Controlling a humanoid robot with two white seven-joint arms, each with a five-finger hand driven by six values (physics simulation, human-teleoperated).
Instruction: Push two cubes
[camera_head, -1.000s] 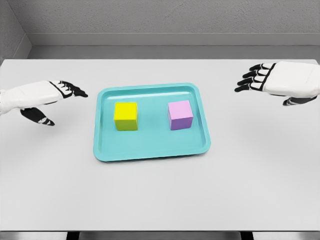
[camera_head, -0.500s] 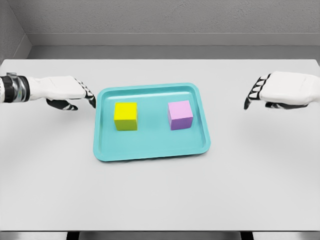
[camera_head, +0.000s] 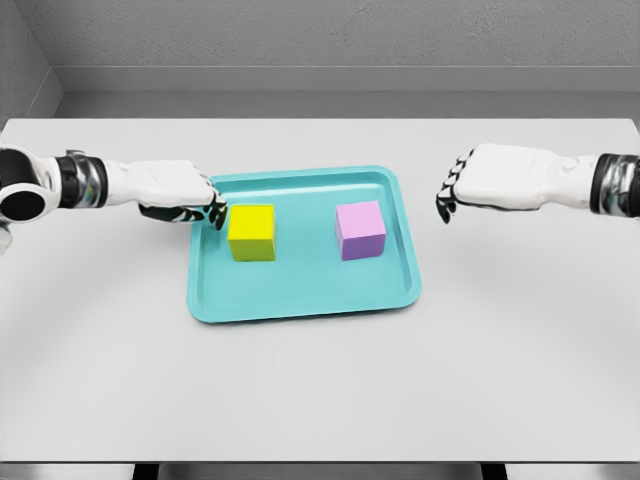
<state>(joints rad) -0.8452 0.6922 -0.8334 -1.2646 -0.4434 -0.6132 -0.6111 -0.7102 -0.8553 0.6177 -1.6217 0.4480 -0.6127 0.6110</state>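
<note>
Over the tray's left rim, the left robot hand (camera_head: 185, 197) reaches in with its fingers curled downward and holding nothing; its dark fingertips (camera_head: 216, 213) sit just beside the left face of the yellow cube (camera_head: 251, 232), though contact cannot be confirmed. Off to the right of the tray (camera_head: 300, 290), the right robot hand (camera_head: 478, 183) hangs above the surface (camera_head: 320, 390), fingers bent down and empty, well apart from the pink cube (camera_head: 360, 230). Both cubes stand upright inside the teal tray, yellow on the left, pink on the right, a gap between them.
</note>
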